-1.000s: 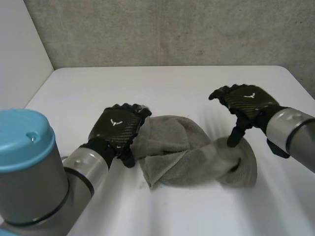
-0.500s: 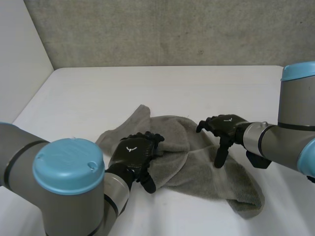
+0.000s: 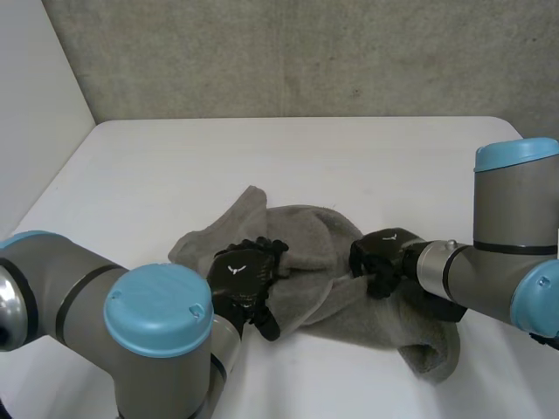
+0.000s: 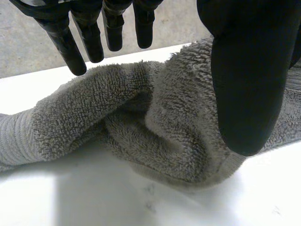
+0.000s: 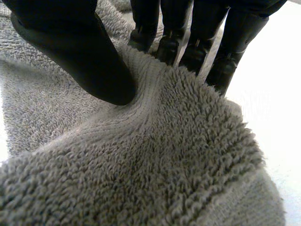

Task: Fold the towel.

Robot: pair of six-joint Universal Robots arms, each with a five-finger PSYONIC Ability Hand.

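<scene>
Step in hand: getting a grip on the towel (image 3: 314,253) ahead of the first fold; no neat fold was made yet. The towel lay crumpled in a heap on the table (image 3: 262,148), one tail trailing off on its right-arm side.

Left hand (image 3: 243,275): on the towel's left part, near its near edge. In the left wrist view its fingers (image 4: 89,37) were straight and just above a raised ridge of towel, thumb on the other side of it, with a gap between. Judged not closed; nothing gripped.

Right hand (image 3: 380,253): at the towel's right-middle. In the right wrist view its thumb pressed into the cloth and its fingers (image 5: 202,47) stood against the far side of a hemmed ridge. Judged pinching the towel.

Next move, as a judgement: the left hand needs to close on its ridge, then both should lift and draw apart to spread the towel flat.
</scene>
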